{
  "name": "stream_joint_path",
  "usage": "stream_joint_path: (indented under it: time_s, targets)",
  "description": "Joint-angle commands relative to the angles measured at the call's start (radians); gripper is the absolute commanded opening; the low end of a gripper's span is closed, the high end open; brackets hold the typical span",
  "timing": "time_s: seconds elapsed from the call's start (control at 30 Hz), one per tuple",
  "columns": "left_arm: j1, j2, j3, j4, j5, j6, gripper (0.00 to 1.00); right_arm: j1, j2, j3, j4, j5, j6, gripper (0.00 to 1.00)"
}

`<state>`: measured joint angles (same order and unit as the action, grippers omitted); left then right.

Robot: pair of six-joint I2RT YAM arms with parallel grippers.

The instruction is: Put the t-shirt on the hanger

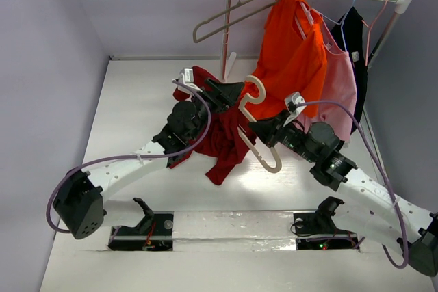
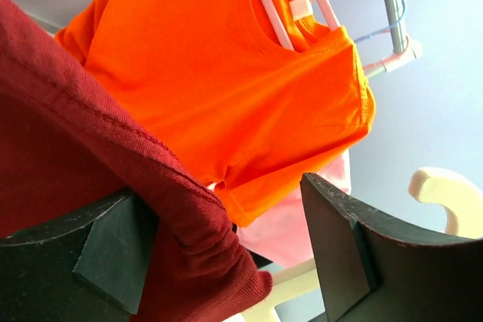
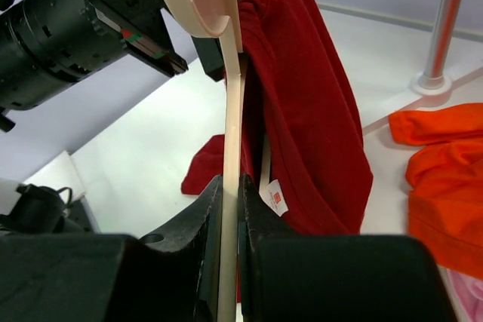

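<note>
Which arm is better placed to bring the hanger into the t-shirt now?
Probably right: the right hand grips the hanger beside the t-shirt, which hangs from the left hand.

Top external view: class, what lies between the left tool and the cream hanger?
The maroon t-shirt, draped over the left tool, hangs over one end of the hanger held by the right tool. The top external view shows it.

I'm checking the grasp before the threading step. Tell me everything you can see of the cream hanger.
The hanger is cream, smooth plastic by its look, with a thick rounded hook and a wide triangular frame. It is held in the air, tilted, with the hook pointing away from the right arm. The right tool is shut on one thin frame bar. The maroon t-shirt hangs over one end of it.
</note>
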<state>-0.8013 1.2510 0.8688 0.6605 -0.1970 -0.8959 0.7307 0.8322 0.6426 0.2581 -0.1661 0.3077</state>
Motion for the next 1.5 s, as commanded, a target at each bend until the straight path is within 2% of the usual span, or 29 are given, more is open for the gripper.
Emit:
stream_joint_path:
  time_s: [0.0, 0.13, 0.27, 0.53, 0.63, 0.67, 0.8, 0.83, 0.9, 0.93, 1.03, 1.07, 1.27, 1.3, 1.33, 1.37, 1.43, 1.47]
  targets:
    - [-0.024, -0.008, -0.022, 0.116, -0.039, -0.041, 0.68, 0.047, 0.001, 0.043, 0.119, 0.042, -0.065, 0.00]
    - [-0.036, -0.002, -0.050, 0.139, -0.058, -0.077, 0.62, 0.068, 0.025, 0.061, 0.116, 0.059, -0.096, 0.00]
    - [-0.058, -0.019, -0.112, 0.191, -0.105, -0.095, 0.41, 0.096, 0.062, 0.080, 0.118, 0.091, -0.134, 0.00]
    - [-0.067, -0.097, -0.165, 0.199, -0.191, -0.078, 0.28, 0.188, 0.130, 0.095, 0.130, 0.151, -0.193, 0.00]
    - [-0.076, -0.122, -0.174, 0.182, -0.206, -0.067, 0.11, 0.206, 0.143, 0.101, 0.122, 0.160, -0.196, 0.00]
    - [-0.076, -0.130, -0.180, 0.166, -0.211, -0.067, 0.00, 0.207, 0.142, 0.101, 0.113, 0.160, -0.191, 0.00]
    - [-0.076, -0.209, -0.200, 0.134, -0.225, -0.064, 0.00, 0.207, 0.108, 0.086, 0.078, 0.152, -0.160, 0.01]
    - [-0.076, -0.229, -0.203, 0.122, -0.228, -0.063, 0.00, 0.207, 0.084, 0.069, 0.073, 0.146, -0.148, 0.14]
    - [-0.076, -0.290, -0.215, 0.091, -0.245, -0.061, 0.00, 0.207, 0.056, 0.055, 0.063, 0.120, -0.137, 0.30]
    - [-0.076, -0.315, -0.221, 0.084, -0.249, -0.061, 0.00, 0.207, 0.030, 0.052, 0.052, 0.117, -0.130, 0.43]
    - [-0.076, -0.392, -0.232, 0.050, -0.263, -0.057, 0.00, 0.207, -0.004, 0.049, -0.011, 0.123, -0.134, 0.57]
    - [-0.076, -0.424, -0.229, 0.031, -0.265, -0.051, 0.00, 0.207, -0.028, 0.039, -0.023, 0.119, -0.140, 0.57]
    - [-0.076, -0.507, -0.215, -0.028, -0.275, -0.029, 0.00, 0.207, -0.128, -0.078, 0.056, 0.092, -0.133, 0.56]
    - [-0.076, -0.525, -0.215, -0.032, -0.269, -0.029, 0.00, 0.207, -0.128, -0.093, 0.066, 0.108, -0.130, 0.53]
    - [-0.076, -0.533, -0.214, -0.033, -0.265, -0.029, 0.00, 0.207, -0.120, -0.113, 0.073, 0.111, -0.127, 0.39]
    - [-0.076, -0.539, -0.211, -0.042, -0.259, -0.031, 0.00, 0.207, -0.108, -0.122, 0.095, 0.117, -0.122, 0.31]
    - [-0.076, -0.555, -0.206, -0.050, -0.243, -0.035, 0.00, 0.207, -0.056, -0.142, 0.121, 0.135, -0.121, 0.23]
    - [-0.076, -0.565, -0.203, -0.053, -0.237, -0.034, 0.00, 0.207, -0.041, -0.150, 0.150, 0.140, -0.114, 0.22]
